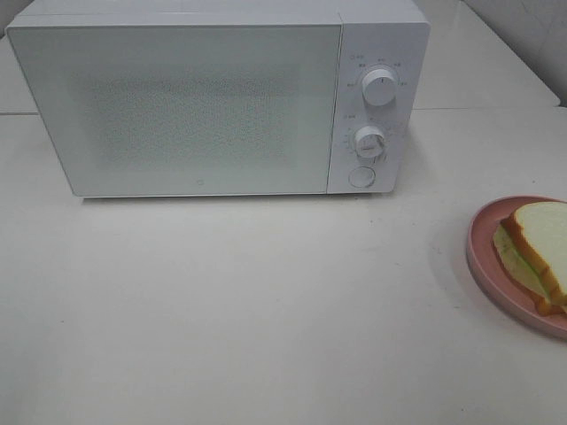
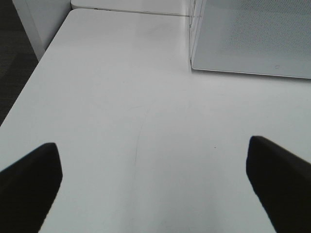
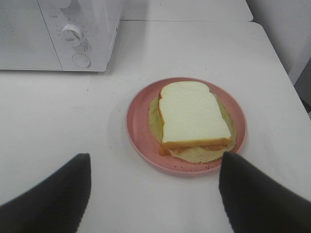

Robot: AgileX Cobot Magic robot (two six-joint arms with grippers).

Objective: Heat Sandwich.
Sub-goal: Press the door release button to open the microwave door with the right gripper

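The sandwich (image 1: pixel 536 239) (image 3: pixel 192 114), white bread with an orange crust and pale green filling, lies on a round pink plate (image 1: pixel 483 257) (image 3: pixel 138 126) at the table's right edge. The white microwave (image 1: pixel 204 97) (image 3: pixel 58 34) stands at the back with its door shut. Neither gripper shows in the high view. In its wrist view my right gripper (image 3: pixel 156 155) is open, its dark fingers (image 3: pixel 53 199) spread just short of the plate and holding nothing. My left gripper (image 2: pixel 150 145) is open over bare table, well short of the microwave's front corner (image 2: pixel 194 48).
Two knobs (image 1: pixel 381 88) (image 1: pixel 369 142) and a round button (image 1: pixel 361 177) sit on the microwave's right panel. The white table (image 1: pixel 266 310) drops off on the outer side in the left wrist view, at the table edge (image 2: pixel 29 82). A wall stands at the far right.
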